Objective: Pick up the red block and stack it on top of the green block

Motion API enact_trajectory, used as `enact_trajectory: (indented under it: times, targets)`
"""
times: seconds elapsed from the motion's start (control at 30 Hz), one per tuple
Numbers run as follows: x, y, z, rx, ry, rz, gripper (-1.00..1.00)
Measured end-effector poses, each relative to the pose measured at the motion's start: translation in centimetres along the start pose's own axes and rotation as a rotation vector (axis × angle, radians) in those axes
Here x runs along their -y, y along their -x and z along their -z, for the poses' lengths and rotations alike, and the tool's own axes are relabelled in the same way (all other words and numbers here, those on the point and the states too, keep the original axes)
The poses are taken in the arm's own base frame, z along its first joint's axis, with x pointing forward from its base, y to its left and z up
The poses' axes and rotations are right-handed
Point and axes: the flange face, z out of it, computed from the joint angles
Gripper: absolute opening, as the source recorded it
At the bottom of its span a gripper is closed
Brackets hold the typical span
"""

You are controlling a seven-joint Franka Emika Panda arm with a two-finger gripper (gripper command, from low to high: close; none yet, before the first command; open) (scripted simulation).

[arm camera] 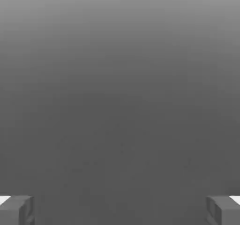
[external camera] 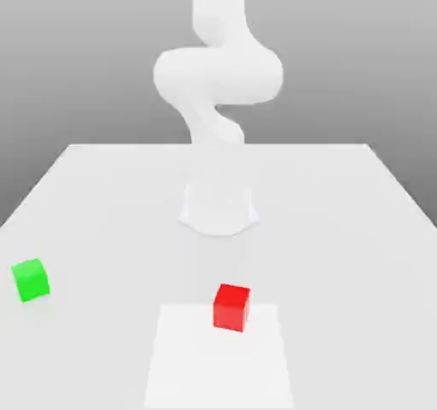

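Grey wall [external camera: 341, 58], lighter at the top and darker lower down, stands behind your desk [external camera: 341, 229] in the exterior view, and the desk is pale, almost white, narrowing toward its far edge. On it, in the lower middle of the frame, you have the red block [external camera: 230, 308]. It sits across the far edge of a brighter white rectangle [external camera: 218, 366], which reaches down to the bottom of the frame, and the block is turned a little. Your green block [external camera: 31, 280] is near the left border of the frame, somewhat below the middle height, also a little turned. It is outside the white rectangle, and well apart from the red block. Between the two blocks you see only bare desk and part of the rectangle, so no object stands in the way there. Your white robot arm [external camera: 218, 75] rises in the upper middle of the frame, above its pale base [external camera: 218, 210], which is on the desk farther back than both blocks. In the hand view, your end effector [arm camera: 120, 211] is spread wide, its two fingers at the opposite lower corners, with nothing pinched between them. Behind them you see plain dark grey, getting lighter toward one edge.
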Motion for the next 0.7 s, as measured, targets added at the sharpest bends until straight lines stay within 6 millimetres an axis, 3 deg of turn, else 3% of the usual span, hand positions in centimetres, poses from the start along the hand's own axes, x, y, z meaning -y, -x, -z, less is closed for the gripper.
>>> enact_trajectory:
  times: [0.17, 0.33, 0.6, 0.7]
  targets:
    - [-3.0, 4.4, -11.9, 0.112, 0.148, -0.047, 0.0]
    - [-8.7, 10.2, -21.5, 0.226, 0.297, -0.105, 0.0]
    - [-21.9, 22.9, -32.0, 0.418, 0.555, -0.218, 0.0]
    - [-23.9, 24.9, -34.2, 0.431, 0.575, -0.229, 0.0]
